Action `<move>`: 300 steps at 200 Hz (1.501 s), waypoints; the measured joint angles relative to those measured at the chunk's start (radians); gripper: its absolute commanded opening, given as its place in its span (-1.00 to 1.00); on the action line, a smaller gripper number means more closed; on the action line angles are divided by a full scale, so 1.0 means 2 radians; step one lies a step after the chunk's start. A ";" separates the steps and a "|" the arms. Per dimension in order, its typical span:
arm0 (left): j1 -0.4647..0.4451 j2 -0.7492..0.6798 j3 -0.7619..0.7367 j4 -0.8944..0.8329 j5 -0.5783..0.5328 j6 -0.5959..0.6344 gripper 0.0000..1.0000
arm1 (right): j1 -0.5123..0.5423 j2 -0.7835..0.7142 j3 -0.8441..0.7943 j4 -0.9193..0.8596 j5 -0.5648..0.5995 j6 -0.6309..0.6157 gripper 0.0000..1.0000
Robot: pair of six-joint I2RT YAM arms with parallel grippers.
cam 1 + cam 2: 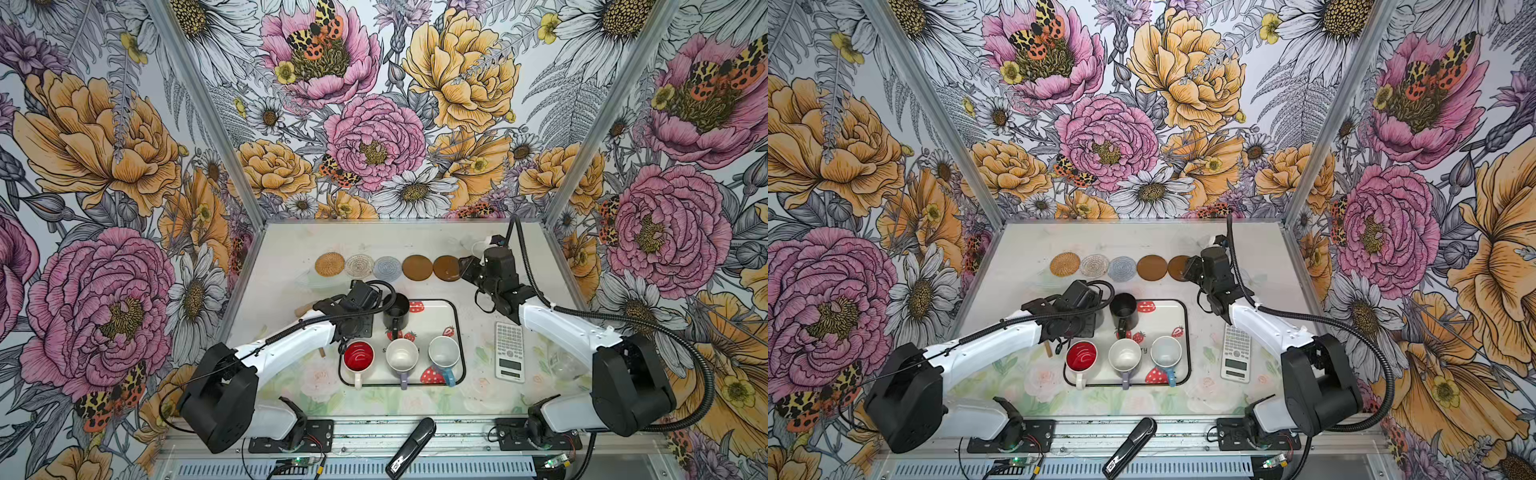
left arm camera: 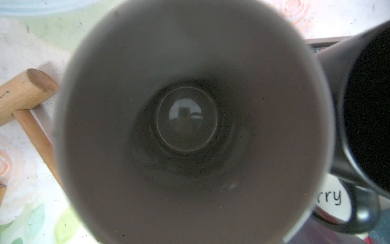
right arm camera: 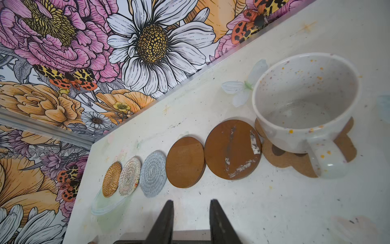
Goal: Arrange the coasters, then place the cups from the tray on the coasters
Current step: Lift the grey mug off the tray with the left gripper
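Note:
Five coasters lie in a row at the back: tan rattan [image 1: 329, 264], cream crochet [image 1: 359, 266], grey-blue [image 1: 387, 268] and two brown discs [image 1: 417, 268] [image 1: 446, 268]. The speckled white cup [image 3: 306, 105] stands on the paw-shaped coaster [image 3: 295, 162]. My right gripper [image 3: 191, 201] hovers open in front of the discs with nothing between its fingers. On the tray [image 1: 457, 324] stand the black cup [image 1: 395, 309], the red-inside cup [image 1: 358, 356], the lavender cup [image 1: 402, 357] and the blue cup [image 1: 444, 353]. My left gripper [image 1: 357, 320] is at the tray's left edge, its jaws hidden. The grey cup [image 2: 190, 118] fills the left wrist view.
A white calculator [image 1: 510, 351] lies right of the tray, with a clear glass jar [image 1: 565, 361] beyond it. A wooden mallet [image 2: 27, 90] lies left of the tray under my left arm. A black stapler-like thing [image 1: 411, 446] rests on the front rail. Flowered walls enclose three sides.

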 measured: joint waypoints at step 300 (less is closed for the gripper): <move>0.186 0.072 0.166 -0.005 -0.038 0.044 -1.00 | -0.051 0.011 -0.030 0.065 -0.088 0.019 -0.46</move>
